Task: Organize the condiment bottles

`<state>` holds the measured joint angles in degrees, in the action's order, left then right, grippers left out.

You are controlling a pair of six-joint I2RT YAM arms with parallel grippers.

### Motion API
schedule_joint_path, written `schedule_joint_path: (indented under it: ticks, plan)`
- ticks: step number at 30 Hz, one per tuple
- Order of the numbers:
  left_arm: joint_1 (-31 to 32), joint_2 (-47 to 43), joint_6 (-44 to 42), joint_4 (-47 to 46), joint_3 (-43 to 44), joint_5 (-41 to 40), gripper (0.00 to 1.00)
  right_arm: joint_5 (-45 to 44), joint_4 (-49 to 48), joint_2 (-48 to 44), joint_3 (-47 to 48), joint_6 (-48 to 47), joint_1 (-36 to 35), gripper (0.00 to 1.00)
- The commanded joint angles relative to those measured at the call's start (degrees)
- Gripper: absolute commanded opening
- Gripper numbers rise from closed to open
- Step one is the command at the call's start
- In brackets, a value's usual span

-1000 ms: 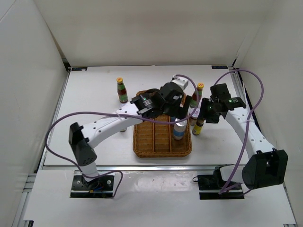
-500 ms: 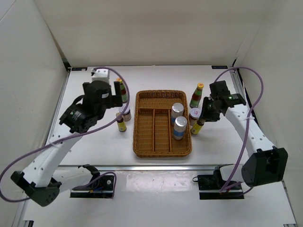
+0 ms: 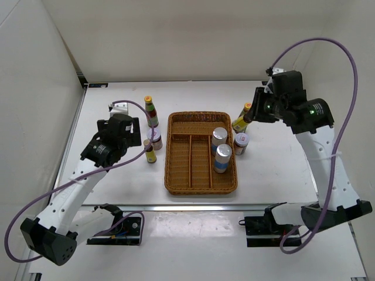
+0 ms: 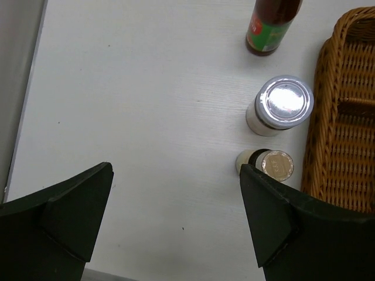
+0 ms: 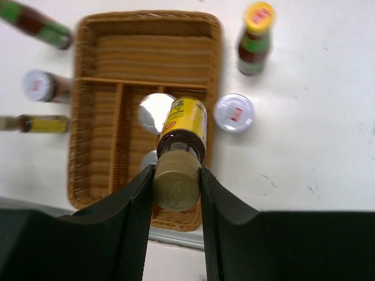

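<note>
Now, your right gripper [image 5: 177, 184] is pinching the tan cap of the held mini bottle [image 5: 183, 126], one finger on each side of the cap. The yellow-labelled body points away from the wrist camera. From overhead, that gripper [image 3: 254, 112] carries the bottle [image 3: 239, 123] tilted and off the table, just outside the far right corner of the wicker tray [image 3: 199, 115].

Close by, the right sauce bottle [image 5: 256, 38], orange-capped, stands upright on the table beyond that same corner. The right jar [image 3: 241, 141], pink-lidded, stands just outside the tray's right rim, about halfway along it. Inside the tray, the two silver-lidded cylinders [image 3: 220, 136] [image 3: 223, 153] stand upright in the rightmost long compartment, one behind the other and close together. The tray's other compartments hold nothing.

Your left gripper [image 4: 176, 205] is spread wide and grips nothing. It hangs over the table to the left of the tray [image 4: 345, 117]. Between it and the tray's left rim, three containers stand upright in a row along that rim. The left sauce bottle [image 4: 270, 26] is farthest back, the left jar [image 4: 281, 104] is in the middle, and the second mini bottle [image 4: 272, 165] is nearest. None of them touches the gripper.
</note>
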<state>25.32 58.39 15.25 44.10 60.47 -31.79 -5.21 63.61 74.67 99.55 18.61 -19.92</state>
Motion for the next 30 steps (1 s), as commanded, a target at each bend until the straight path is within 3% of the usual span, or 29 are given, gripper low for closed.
schedule_joint_path:
  ticks: [1,9,13,27,30]
  plan:
    - [-0.18,-3.99,-0.57,-5.16,-2.01,1.73,1.00,-0.41,-0.16,3.00,5.91,-0.86,-5.80,0.00]
    - [-0.18,-8.29,-0.57,-8.76,-8.78,4.19,1.00,-4.98,-6.21,11.79,6.19,-0.33,-20.40,0.00]
    - [-0.18,-9.70,-0.57,-9.91,-10.02,4.81,1.00,-7.09,-8.94,17.34,4.96,-0.94,-24.37,0.00]
    - [-0.18,-9.00,-1.09,-12.10,-11.07,7.01,1.00,-8.51,-18.87,32.28,-2.69,-2.01,-23.85,0.00]
    - [-0.18,-8.47,-1.09,-12.10,-11.07,7.61,1.00,-7.36,-18.88,33.86,-3.40,-1.48,-23.32,0.13]
